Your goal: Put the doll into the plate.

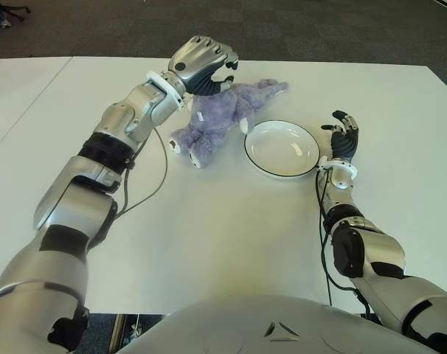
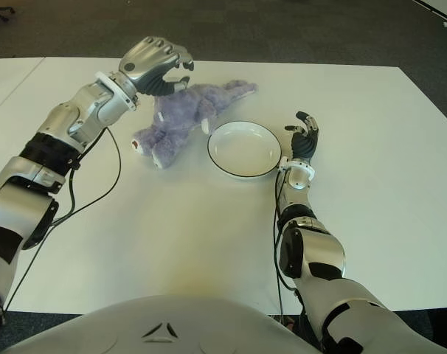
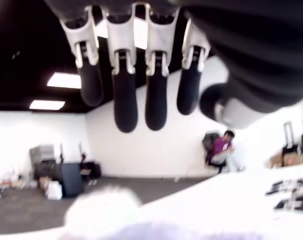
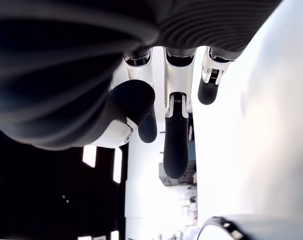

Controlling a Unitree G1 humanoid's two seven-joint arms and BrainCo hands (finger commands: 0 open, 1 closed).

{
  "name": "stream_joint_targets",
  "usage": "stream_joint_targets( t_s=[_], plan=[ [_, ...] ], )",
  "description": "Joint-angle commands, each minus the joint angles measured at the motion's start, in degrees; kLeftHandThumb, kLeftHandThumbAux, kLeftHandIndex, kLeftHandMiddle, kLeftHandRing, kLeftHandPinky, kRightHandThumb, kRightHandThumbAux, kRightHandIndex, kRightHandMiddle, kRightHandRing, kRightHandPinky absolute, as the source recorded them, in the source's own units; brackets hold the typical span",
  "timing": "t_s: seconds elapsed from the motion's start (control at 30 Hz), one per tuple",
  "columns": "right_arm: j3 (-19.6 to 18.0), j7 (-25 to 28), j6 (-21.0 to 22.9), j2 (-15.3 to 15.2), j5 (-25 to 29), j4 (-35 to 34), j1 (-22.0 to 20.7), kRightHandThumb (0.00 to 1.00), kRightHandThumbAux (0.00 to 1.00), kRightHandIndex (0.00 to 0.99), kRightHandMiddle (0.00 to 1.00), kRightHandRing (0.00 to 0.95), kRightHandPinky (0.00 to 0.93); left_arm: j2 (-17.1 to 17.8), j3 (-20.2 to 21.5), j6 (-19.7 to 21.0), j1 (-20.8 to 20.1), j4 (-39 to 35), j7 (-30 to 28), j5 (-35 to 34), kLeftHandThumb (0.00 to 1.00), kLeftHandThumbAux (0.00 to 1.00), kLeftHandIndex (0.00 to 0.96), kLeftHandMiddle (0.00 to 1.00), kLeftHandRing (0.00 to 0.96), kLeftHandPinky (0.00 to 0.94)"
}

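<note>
Left robot hand (image 1: 205, 63) hovers spread over the doll (image 1: 223, 118), which lies diagonally, feet toward the robot.

- The left hand (image 3: 141, 65) fills the upper part of the view, its four dark-tipped fingers (image 3: 125, 100) hanging extended and apart, the thumb (image 3: 216, 102) beside them, nothing held between them
- A pale, blurred fuzzy doll (image 3: 104, 212) sits just under the fingers, on the white worktop (image 3: 231, 200)
- Far behind, a seated person (image 3: 220, 149) in a purple top near the wall
- Lit ceiling panels (image 3: 64, 80)
</note>
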Motion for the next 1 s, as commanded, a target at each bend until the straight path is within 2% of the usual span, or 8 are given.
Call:
stream_joint_targets(
  t_s=[0.03, 0.13, 0.33, 0.47, 0.7, 1.0],
  plan=[
    [-1.2, 1.0, 6.7, 7.2, 1.4, 8.4, 11.5, 1.0, 0.656, 0.25, 0.238, 0.462, 0.051, 2.5, -1.3, 6.0, 3.2, -5.8, -12.5, 2.5, 0.365, 0.314, 0.0, 0.0, 0.0, 0.0],
    [-0.9, 0.6, 7.0, 7.0, 1.0, 8.4, 11.6, 1.0, 0.656, 0.248, 0.237, 0.462, 0.058, 4.2, -2.3, 7.2, 3.0, -6.4, -18.6, 3.6, 0.326, 0.247, 0.0, 0.0, 0.0, 0.0],
    [-1.0, 0.7, 6.9, 7.1, 1.0, 8.4, 11.7, 1.0, 0.657, 0.249, 0.236, 0.462, 0.06, 5.4, -2.3, 8.0, 3.5, -8.5, -23.9, 4.2, 0.303, 0.218, 0.0, 0.0, 0.0, 0.0],
    [-0.8, 0.4, 6.7, 7.0, 0.7, 8.4, 11.7, 1.0, 0.657, 0.249, 0.236, 0.462, 0.051, 7.6, -2.2, 9.1, 6.9, -14.0, -27.0, 5.8, 0.294, 0.209, 0.0, 0.0, 0.0, 0.0],
    [-1.2, 0.9, 6.8, 7.1, 1.3, 8.4, 11.5, 1.0, 0.657, 0.25, 0.231, 0.462, 0.062, 8.2, -1.9, 9.5, 8.3, -16.4, -28.6, 6.8, 0.294, 0.199, 0.0, 0.0, 0.0, 0.0],
    [-1.5, 1.0, 6.4, 7.1, 1.2, 8.4, 11.6, 1.0, 0.657, 0.246, 0.233, 0.462, 0.058, 7.9, -1.2, 8.9, 9.5, -16.5, -25.7, 7.4, 0.316, 0.185, 0.0, 0.0, 0.0, 0.0]
  ],
)
